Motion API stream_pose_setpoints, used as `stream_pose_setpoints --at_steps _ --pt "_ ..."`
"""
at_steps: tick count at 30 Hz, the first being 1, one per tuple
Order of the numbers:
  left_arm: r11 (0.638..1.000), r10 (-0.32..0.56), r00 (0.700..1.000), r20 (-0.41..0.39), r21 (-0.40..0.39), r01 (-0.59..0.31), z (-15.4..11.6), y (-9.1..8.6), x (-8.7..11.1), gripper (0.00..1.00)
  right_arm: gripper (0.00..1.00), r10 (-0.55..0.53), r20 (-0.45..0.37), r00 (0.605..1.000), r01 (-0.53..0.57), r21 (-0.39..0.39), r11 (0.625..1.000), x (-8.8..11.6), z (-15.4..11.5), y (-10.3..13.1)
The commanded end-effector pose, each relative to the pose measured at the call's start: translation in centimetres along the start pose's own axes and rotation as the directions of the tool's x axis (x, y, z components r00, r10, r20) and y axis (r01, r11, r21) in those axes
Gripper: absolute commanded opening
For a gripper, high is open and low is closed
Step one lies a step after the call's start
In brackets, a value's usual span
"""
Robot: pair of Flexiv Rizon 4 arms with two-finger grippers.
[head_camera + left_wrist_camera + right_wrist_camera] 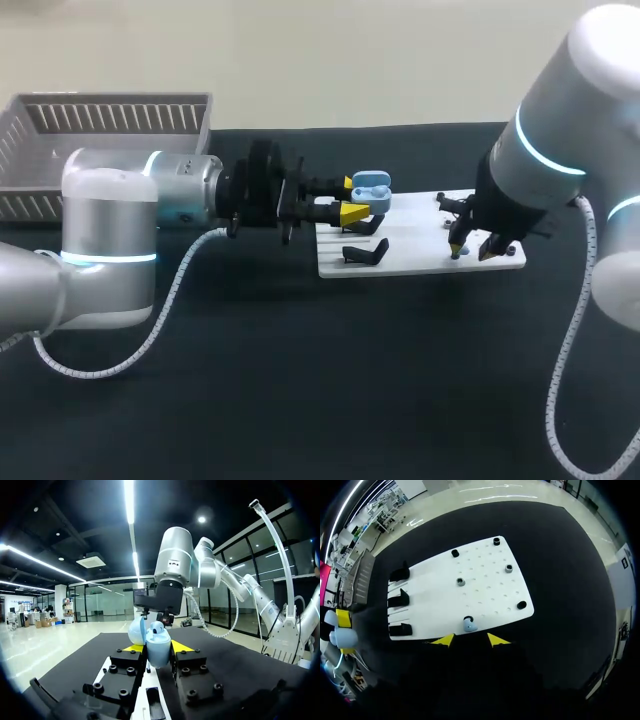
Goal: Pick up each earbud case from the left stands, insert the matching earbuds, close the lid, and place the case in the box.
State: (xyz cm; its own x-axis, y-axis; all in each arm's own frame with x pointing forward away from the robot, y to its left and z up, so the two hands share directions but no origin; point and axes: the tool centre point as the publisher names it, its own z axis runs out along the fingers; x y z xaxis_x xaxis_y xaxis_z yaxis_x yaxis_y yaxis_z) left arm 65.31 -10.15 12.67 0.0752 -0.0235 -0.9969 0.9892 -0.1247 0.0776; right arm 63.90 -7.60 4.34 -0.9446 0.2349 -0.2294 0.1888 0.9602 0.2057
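Note:
A light blue earbud case point(371, 187) with its lid up is held level above the left end of the white board point(420, 262), and my left gripper point(350, 198) is shut on it. From the left wrist, the case point(158, 647) sits between the yellow tips of my left gripper point(153, 647). My right gripper point(472, 247) hangs over the board's right part. In the right wrist view a small blue earbud point(469, 625) rests on a peg just ahead of my right gripper point(471, 640), whose fingers stand apart without touching it.
Three black stands point(400, 599) line the board's left edge, and several small pegs point(509, 568) dot its right half. A grey slatted box point(100, 120) sits at the table's back left. My right arm point(172, 570) stands close ahead of the held case.

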Motion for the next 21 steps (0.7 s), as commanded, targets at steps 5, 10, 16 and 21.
stream_pose_setpoints --at_steps 5,10,16,21 --pt "1.0 0.003 1.0 0.002 -0.004 -0.003 0.0 -0.1 0.1 0.0 0.35 0.001 -0.012 1.0 -0.001 -0.002 1.0 -0.2 1.1 0.5" --pt "1.0 0.003 1.0 0.002 -0.004 -0.003 0.0 -0.1 0.1 0.0 0.35 0.029 -0.022 0.999 -0.029 -0.017 0.999 -0.9 1.3 0.4" --pt "1.0 0.003 1.0 0.002 -0.004 -0.003 0.0 -0.1 0.1 0.0 0.34 0.035 -0.032 0.999 -0.036 -0.018 0.999 -1.2 1.9 0.5" --pt "1.0 0.003 1.0 0.002 -0.004 -0.003 0.0 -0.1 0.1 0.0 0.33 0.041 -0.036 0.998 -0.042 -0.017 0.999 -1.5 2.2 0.5"
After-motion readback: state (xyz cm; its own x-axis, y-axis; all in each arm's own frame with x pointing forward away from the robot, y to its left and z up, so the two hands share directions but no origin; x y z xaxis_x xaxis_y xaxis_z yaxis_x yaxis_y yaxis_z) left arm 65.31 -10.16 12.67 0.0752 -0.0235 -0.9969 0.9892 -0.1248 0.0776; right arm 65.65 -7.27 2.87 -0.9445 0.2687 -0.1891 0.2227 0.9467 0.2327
